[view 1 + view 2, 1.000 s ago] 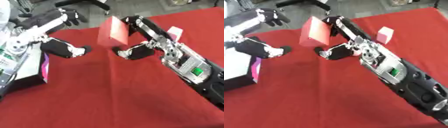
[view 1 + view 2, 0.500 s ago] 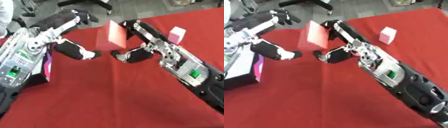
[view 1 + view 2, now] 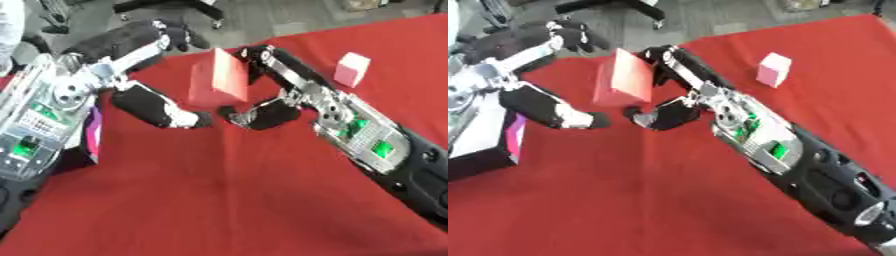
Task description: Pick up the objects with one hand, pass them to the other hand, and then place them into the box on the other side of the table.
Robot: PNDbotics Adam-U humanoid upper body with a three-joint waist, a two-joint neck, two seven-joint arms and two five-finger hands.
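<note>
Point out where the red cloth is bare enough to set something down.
The near cloth between both forearms is bare. So is the strip between the right hand and the small pink box. It is crowded mid-table, where the left hand meets the held red box.

The light here is even and quite bright, and it seems to come from above. My arms give only soft, weak shadows on the red cloth [image 3: 219, 200]. I see no strong glare, only small shine on the silver joints. Both views are a little blurred, most at my left hand [image 3: 166, 107] and along the edges.
</note>
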